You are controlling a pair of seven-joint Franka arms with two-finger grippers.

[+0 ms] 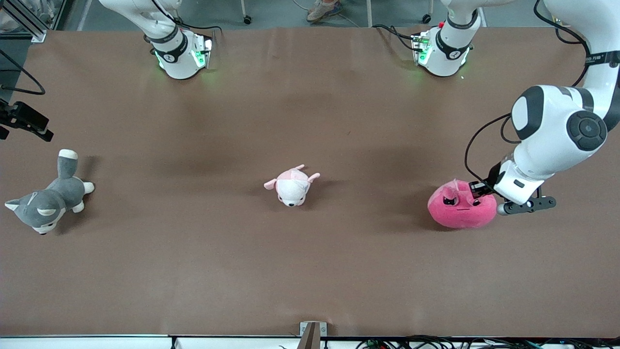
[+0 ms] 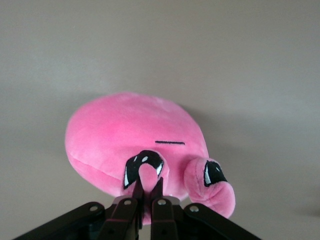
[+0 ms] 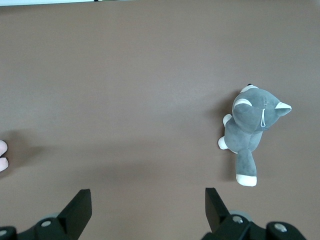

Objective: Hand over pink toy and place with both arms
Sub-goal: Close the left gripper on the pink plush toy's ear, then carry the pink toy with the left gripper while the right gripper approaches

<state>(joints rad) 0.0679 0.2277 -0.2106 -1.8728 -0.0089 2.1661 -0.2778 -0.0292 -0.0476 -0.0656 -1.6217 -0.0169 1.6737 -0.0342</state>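
The pink toy (image 1: 460, 209) is a round hot-pink plush with black angry eyes, and it is held up off the brown table toward the left arm's end. My left gripper (image 1: 477, 190) is on its top and shut on a small pink flap between the eyes. The left wrist view shows the toy (image 2: 120, 135) with the black fingers of the gripper (image 2: 148, 182) pinching that flap. My right gripper (image 3: 148, 197) is open and empty. It hangs high over bare table, between the grey dog and the pale plush, and shows at the left edge of the front view.
A pale pink-and-white plush animal (image 1: 291, 186) lies mid-table. A grey-and-white plush dog (image 1: 48, 201) lies toward the right arm's end and also shows in the right wrist view (image 3: 250, 127). My black right gripper juts in at that table edge.
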